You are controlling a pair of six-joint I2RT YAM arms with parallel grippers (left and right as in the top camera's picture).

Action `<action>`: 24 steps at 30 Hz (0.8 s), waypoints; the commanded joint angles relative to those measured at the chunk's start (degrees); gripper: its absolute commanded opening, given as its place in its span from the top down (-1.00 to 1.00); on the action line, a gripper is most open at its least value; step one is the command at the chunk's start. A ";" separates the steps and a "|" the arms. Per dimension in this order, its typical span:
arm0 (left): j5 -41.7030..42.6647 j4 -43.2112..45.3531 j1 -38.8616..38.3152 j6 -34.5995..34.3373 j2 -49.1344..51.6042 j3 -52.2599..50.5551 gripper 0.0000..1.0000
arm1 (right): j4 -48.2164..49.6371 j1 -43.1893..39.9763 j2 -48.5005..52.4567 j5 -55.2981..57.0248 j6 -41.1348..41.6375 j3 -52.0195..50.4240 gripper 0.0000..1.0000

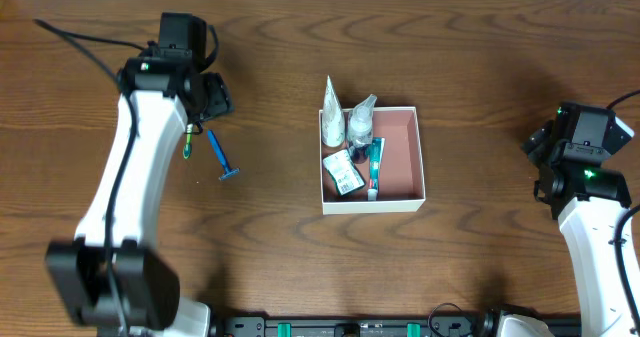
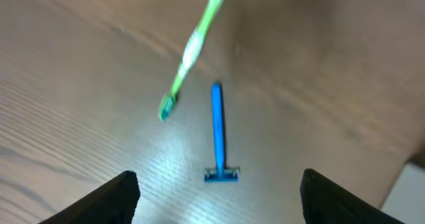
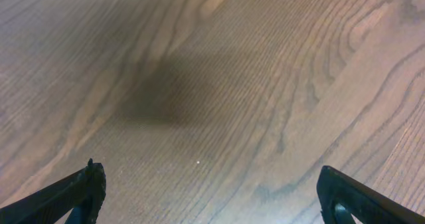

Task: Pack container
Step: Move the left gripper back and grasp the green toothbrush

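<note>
Left gripper (image 2: 219, 199) spread wide above blue razor (image 2: 217, 127) beside green toothbrush (image 2: 189, 51) on wooden table (image 1: 480, 37), right gripper (image 3: 209, 184) likewise spread, container (image 1: 372, 205) holding toiletries.

The overhead camera is looking straight down on the container (image 1: 400, 157). The left wrist camera is hovering close over the razor (image 2: 217, 132) left of the container, sharing it with overhead; the right one is facing tabletop (image 3: 212, 84) right of it.
</note>
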 commanded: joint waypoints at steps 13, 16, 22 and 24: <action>7.30 -2.27 1.55 -1.22 16.85 -0.59 -0.22 | -0.07 -0.31 0.15 0.96 -0.11 0.37 -0.98; 7.32 -1.66 1.55 -2.32 17.07 -0.59 -0.22 | -0.07 -0.31 0.15 0.98 -0.11 0.37 -0.98; 7.23 5.90 2.43 -0.04 17.07 -0.59 -0.23 | -0.07 -0.31 0.15 0.96 -0.11 0.37 -0.99; 6.47 9.11 2.97 2.60 17.07 -0.59 -0.28 | -0.07 -0.31 0.15 0.96 -0.11 0.37 -0.99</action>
